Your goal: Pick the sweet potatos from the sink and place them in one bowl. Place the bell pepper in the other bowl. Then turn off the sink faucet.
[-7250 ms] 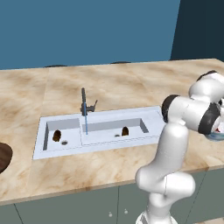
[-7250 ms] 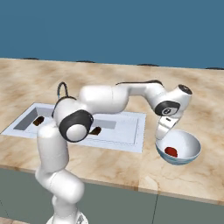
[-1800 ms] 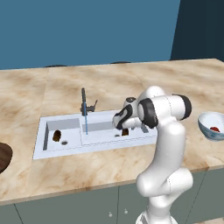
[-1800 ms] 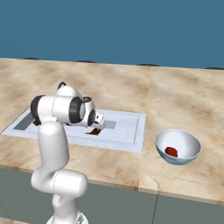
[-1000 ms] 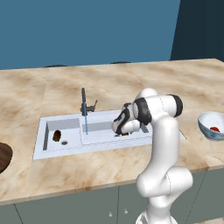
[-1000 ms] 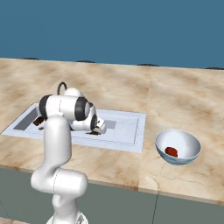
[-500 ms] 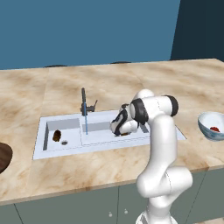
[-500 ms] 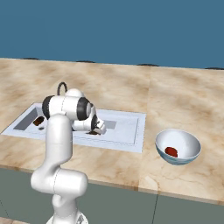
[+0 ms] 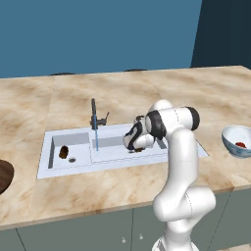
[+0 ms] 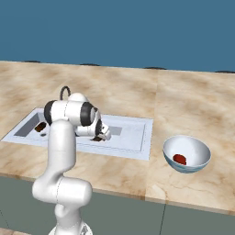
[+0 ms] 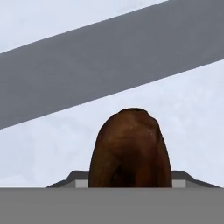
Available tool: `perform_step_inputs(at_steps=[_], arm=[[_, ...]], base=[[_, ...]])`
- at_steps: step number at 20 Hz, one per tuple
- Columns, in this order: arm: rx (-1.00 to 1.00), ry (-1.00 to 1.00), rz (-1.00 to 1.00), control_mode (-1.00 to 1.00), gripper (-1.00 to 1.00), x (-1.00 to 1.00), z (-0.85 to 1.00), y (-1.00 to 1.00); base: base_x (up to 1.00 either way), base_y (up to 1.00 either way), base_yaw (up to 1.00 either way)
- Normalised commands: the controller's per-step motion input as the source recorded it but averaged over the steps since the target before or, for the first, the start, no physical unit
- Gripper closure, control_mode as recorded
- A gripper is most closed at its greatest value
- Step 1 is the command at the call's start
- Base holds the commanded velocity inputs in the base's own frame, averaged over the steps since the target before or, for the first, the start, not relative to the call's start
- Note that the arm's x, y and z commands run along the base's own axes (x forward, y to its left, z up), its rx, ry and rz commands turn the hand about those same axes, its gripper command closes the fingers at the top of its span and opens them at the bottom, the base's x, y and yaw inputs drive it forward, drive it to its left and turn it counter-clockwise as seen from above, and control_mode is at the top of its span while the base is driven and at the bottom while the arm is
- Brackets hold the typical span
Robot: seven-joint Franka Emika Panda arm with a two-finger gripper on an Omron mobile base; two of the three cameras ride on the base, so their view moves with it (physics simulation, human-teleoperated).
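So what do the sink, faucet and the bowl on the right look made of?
Sink: matte pale grey-white, maybe composite or enamel; no metal shine. Faucet: thin dark grey post, probably metal. Bowl: glossy pale blue-white, likely glazed ceramic, with a soft sheen inside. All rendered, so uncertain.

tabletop (image 9: 122,93): tan marbled stone, runs right across both base views | wall (image 9: 98,34): flat blue, rising behind the far edge, with a darker panel (image 9: 225,34) off to the right | cabinet fronts (image 9: 98,230): grey-green, under the near edge, small pale knobs (image 9: 122,240) showing low down
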Motion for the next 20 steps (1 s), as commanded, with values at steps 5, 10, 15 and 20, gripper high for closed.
perform_step_inputs(at_steps=[5,10,15,20], arm=[[0.10,-0.04,0.00,-1.00,1.00,-0.06,0.35,-0.13],[0.11,-0.04,0.00,-1.00,1.00,-0.03,0.80,-0.03],[0.10,-0.03,0.00,-1.00,1.00,-0.15,0.84,0.00],[0.01,-0.13,0.00,-1.00,1.00,-0.63,0.40,0.03]], base=[[0.00,0.00,0.00],[0.00,0.00,0.00],[0.00,0.00,0.00],[0.00,0.00,0.00]])
